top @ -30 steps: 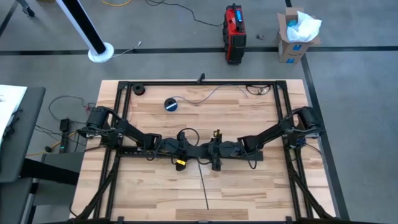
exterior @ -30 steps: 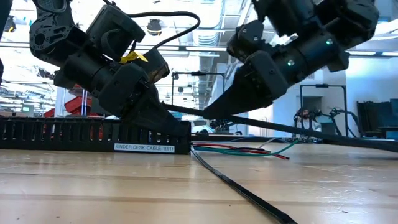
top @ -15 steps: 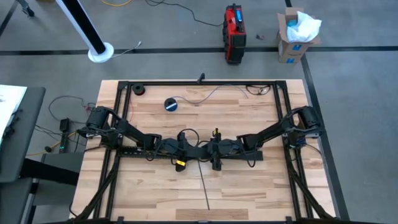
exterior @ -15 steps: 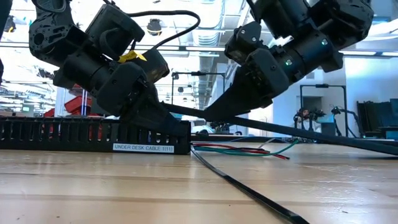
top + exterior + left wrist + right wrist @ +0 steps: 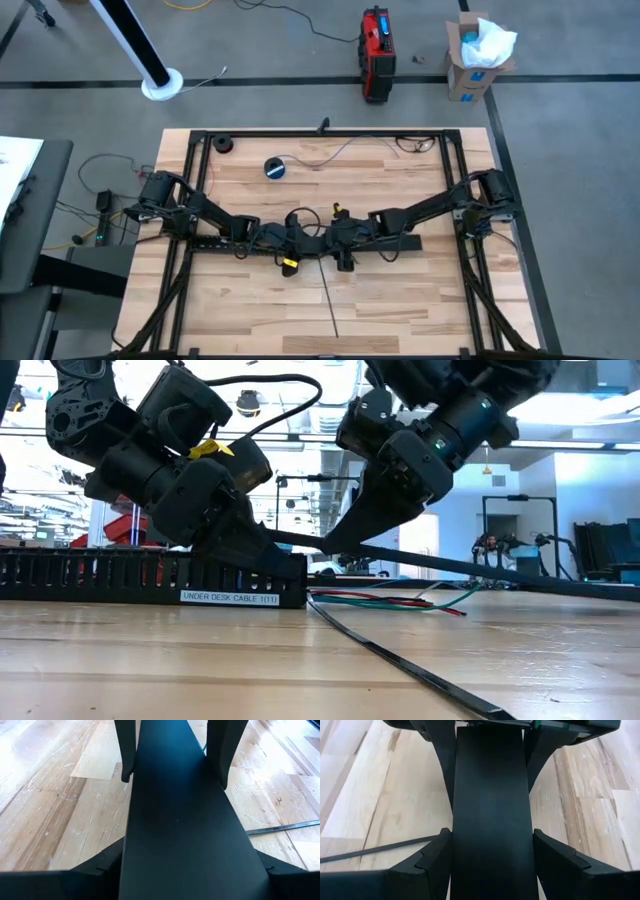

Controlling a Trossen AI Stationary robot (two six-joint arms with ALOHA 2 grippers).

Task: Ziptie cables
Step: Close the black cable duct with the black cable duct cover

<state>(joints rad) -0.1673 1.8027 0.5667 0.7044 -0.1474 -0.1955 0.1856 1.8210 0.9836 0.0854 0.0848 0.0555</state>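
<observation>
Near the centre of the overhead frame, the left gripper point(image 5: 308, 243) and right gripper point(image 5: 330, 238) met tip to tip, each clamped on a flat black strip point(image 5: 175, 820), while the cables point(image 5: 385, 602) lay on the table point(image 5: 200, 660) centre-right in the low view.

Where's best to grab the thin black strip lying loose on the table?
Grip the thin black strip at its free end near the table's front, from straight above, jaws across its width: it lies flat. Left gripper and right gripper are shut on the wide black strip.
</observation>
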